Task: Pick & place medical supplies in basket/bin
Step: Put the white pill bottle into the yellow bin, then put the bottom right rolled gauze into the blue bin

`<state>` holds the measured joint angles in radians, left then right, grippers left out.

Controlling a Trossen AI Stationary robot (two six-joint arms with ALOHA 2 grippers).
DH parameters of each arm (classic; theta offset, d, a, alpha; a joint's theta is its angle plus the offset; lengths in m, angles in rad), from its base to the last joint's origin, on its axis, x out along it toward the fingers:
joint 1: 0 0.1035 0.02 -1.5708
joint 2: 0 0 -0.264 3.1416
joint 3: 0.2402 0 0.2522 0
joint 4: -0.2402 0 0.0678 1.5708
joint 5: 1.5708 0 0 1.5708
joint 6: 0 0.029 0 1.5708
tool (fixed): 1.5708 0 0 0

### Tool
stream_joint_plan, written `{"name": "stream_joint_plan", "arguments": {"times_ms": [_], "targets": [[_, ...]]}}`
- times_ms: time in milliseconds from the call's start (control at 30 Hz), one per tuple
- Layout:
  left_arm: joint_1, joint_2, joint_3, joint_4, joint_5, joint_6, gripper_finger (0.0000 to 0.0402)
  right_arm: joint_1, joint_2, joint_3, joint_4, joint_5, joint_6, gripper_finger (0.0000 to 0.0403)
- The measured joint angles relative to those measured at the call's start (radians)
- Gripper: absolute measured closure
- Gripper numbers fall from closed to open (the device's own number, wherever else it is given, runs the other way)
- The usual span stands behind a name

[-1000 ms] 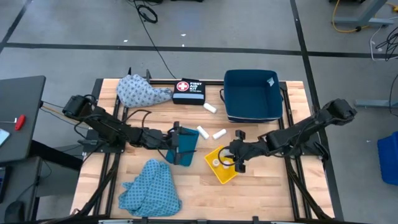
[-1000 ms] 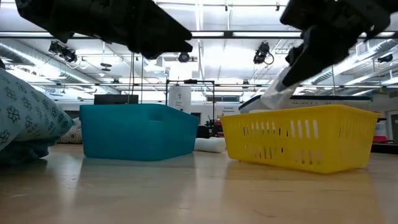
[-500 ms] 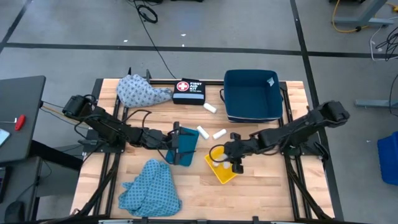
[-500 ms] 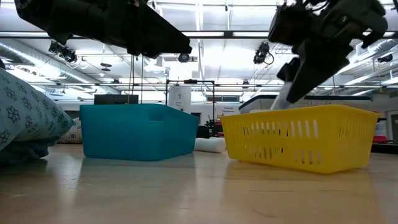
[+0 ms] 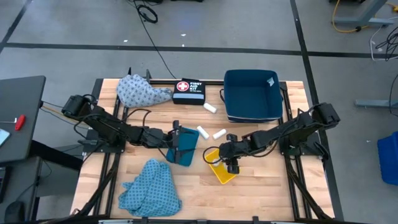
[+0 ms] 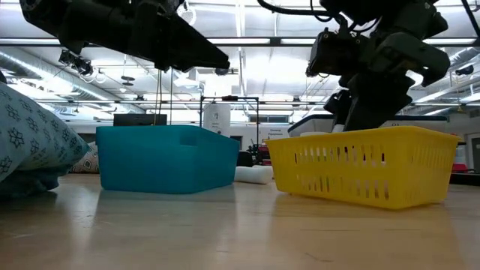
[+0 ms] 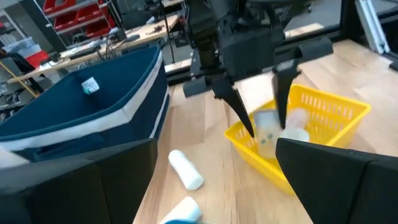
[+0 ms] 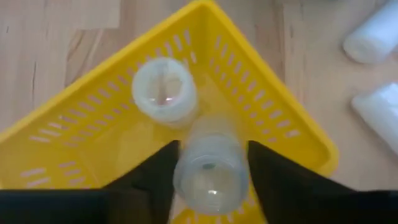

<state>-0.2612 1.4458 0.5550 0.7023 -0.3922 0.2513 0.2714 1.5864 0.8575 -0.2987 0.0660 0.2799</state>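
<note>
Only readable text: "FIRST AID KIT" in white caps on the black pouch [image 5: 188, 91], w/ a red-and-white cross emblem left of the words. Pouch lies at the desk's far edge, just left of the dark blue bin [image 5: 252, 95]. Small white tag [image 5: 270, 80] on that bin's far right corner, print too small to read; same tag in left wrist view [image 7: 90, 86], also illegible. Low view: sign in the room behind the yellow basket [image 6: 365, 173], letters not legible.
</note>
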Motion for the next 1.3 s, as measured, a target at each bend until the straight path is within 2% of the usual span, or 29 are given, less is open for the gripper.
{"name": "stream_joint_plan", "arguments": {"times_ms": [100,200,400,600,800,1067,1300], "targets": [[0.001,-0.018,0.0,-0.022,-0.001,0.0,0.0071,0.0,-0.004,0.017,0.001,0.004,0.001,0.0129],[0.0,-0.039,-0.001,-0.047,0.0,-0.003,0.0071,0.002,-0.004,0.038,-0.01,0.003,0.001,0.0108],[-0.001,-0.064,-0.001,-0.115,0.0,-0.005,0.0071,0.002,-0.004,0.091,-0.068,0.011,-0.012,0.013],[0.001,-0.074,-0.001,-0.133,0.0,0.007,0.0071,-0.009,-0.004,0.203,-0.278,0.12,-0.115,0.0167],[0.009,-0.121,-0.013,-0.183,-0.027,0.011,0.0071,-0.067,-0.004,0.257,-0.341,0.161,-0.227,0.0176],[0.049,-0.302,-0.251,0.123,0.005,-0.064,0.0071,-0.19,-0.002,0.256,-0.387,0.148,-0.366,0.0174],[0.08,-0.409,-0.384,0.167,0.03,-0.13,0.0071,-0.308,-0.002,0.256,-0.386,0.035,-0.468,0.0174]]}}
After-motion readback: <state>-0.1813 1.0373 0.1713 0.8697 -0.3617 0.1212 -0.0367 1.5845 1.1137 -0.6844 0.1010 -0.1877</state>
